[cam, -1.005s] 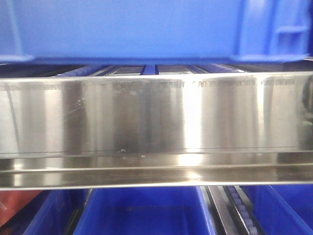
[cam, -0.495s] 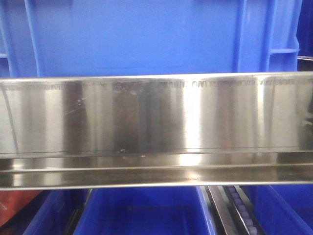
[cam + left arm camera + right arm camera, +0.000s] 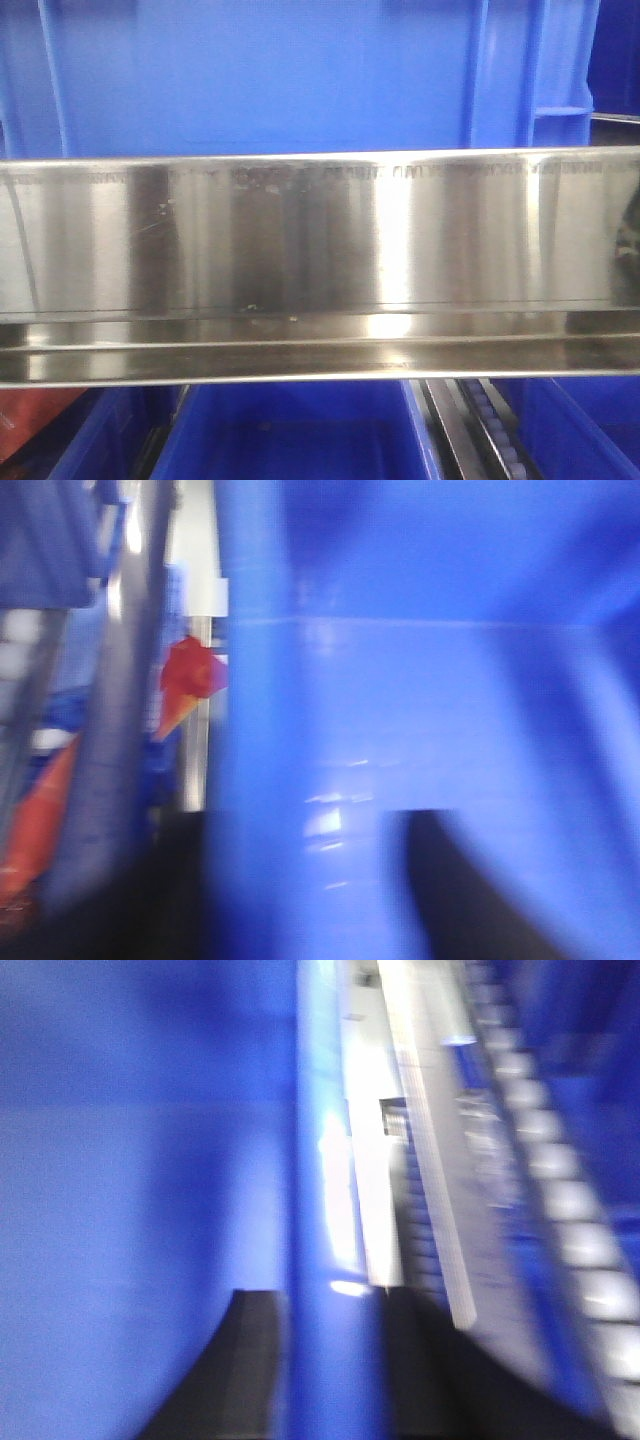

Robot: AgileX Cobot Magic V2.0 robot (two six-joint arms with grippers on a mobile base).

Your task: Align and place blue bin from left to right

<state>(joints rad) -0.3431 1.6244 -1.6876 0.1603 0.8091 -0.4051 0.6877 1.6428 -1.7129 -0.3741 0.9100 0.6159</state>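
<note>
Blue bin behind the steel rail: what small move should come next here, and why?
Probably a gentle final lowering until it seats, then release. In the front view the blue bin fills the space above the steel rail, its base hidden. The right gripper straddles the bin's wall; the left gripper looks the same, though blurred.

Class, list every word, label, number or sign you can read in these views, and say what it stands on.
None can be read.
Steel rail: a faint row of marks along its top edge, too small and blurred to read.
Blue bin: plain wall, no text visible.
Both wrist views: motion-blurred, nothing legible.
</note>
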